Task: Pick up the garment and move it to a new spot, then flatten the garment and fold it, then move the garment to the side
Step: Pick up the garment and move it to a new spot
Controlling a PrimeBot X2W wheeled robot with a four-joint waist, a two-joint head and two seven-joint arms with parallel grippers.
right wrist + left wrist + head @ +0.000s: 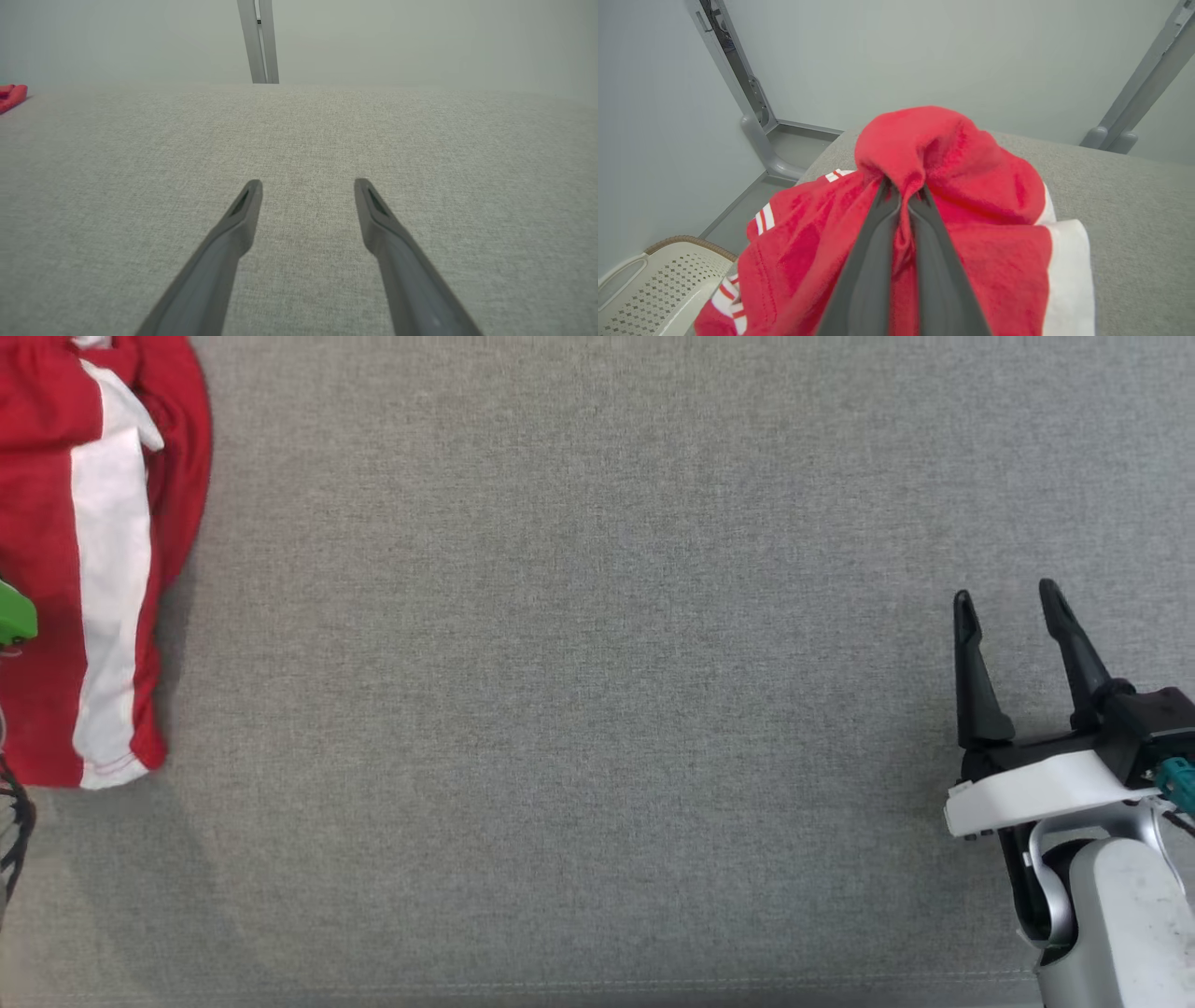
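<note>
1. head view first: the red garment lies bunched at the far left of the grey cloth surface, with a broad white stripe running near to far along it.
2. a small green part pokes in at the left edge, right over the garment. can't tell what it belongs to.
3. over to the left wrist view: the left gripper is clenched, its two dark fingers squeezed together with a fold of red cloth pinched between the tips.
4. the cloth humps up over those tips and drapes down on both sides. there's a white band on the right, and small white-and-red striped trim on the left.
5. the lower folds look to rest at the left edge of the grey surface. how much is lifted clear, i can't tell.
6. beyond that edge, low on the left, sits a pale perforated basket with a brown rim.
7. now the right gripper, near right in the head view: it's released, fingers spread wide and pointing away, with nothing between them. it's well apart from the garment.
8. right wrist view agrees: both spread fingers are over bare grey cloth, and the garment is just a red scrap at the far left.
9. a grey post stands at the far edge, against a pale wall.
</note>
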